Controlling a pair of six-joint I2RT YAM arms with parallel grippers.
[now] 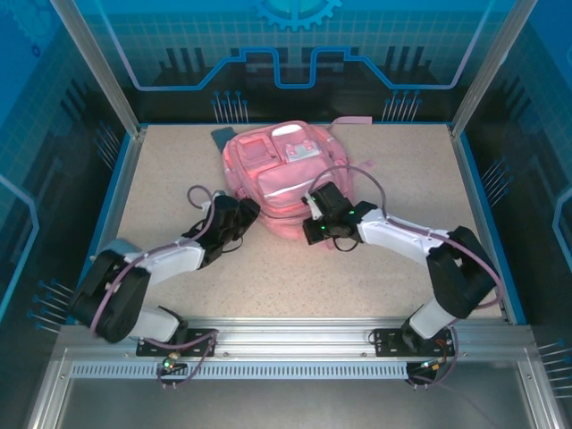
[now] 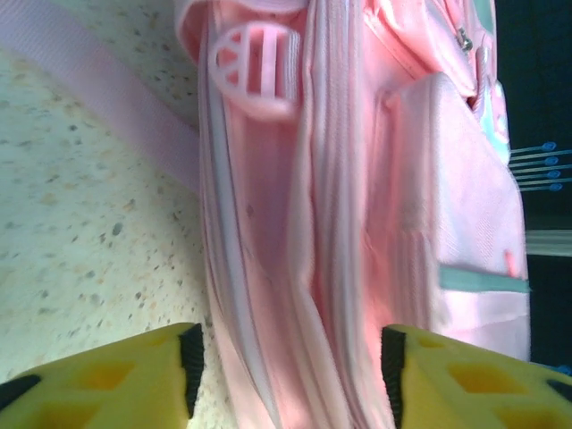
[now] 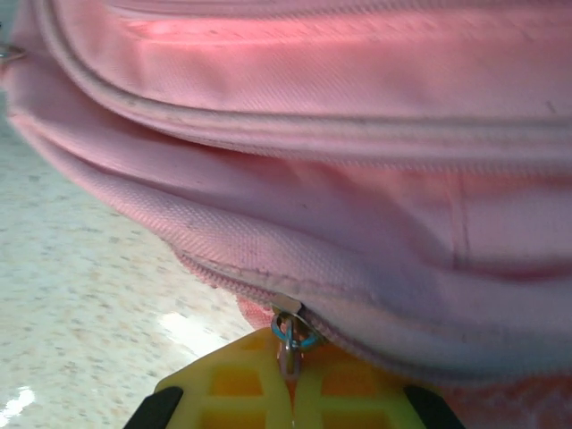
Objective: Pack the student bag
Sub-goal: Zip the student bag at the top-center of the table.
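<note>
Nearest to you, both arms reach forward from the metal rail at the table's near edge. On your left, the left gripper (image 1: 248,214) sits low at the near left corner of the student bag (image 1: 281,170), a large soft pink fabric backpack. In the left wrist view its yellow fingers (image 2: 107,380) are spread wide, one on each side of the bag's near edge (image 2: 295,268), and they are not squeezing it. One finger is over the speckled beige tabletop (image 2: 80,241).

On your right, the right gripper (image 1: 311,213) is up against the bag's near side. Its yellow fingers (image 3: 237,384) are pressed together, pinching the small metal zip pull (image 3: 288,344) with its blue ring. The pull hangs from the lower zip line, just under the bulging pink fabric (image 3: 340,152).

Further out, the bag lies flat on the table (image 1: 179,170), around the middle and toward the far edge, front pockets facing up. From the left wrist you can see a pink plastic buckle (image 2: 255,71) on its side, with a pale pink webbing strap (image 2: 98,89) trailing across the tabletop beside it.

At the far end, another pink strap (image 1: 353,121) pokes out behind the bag, and a dark teal flat piece (image 1: 223,137) shows at its far left corner. You cannot tell what that piece is.
</note>
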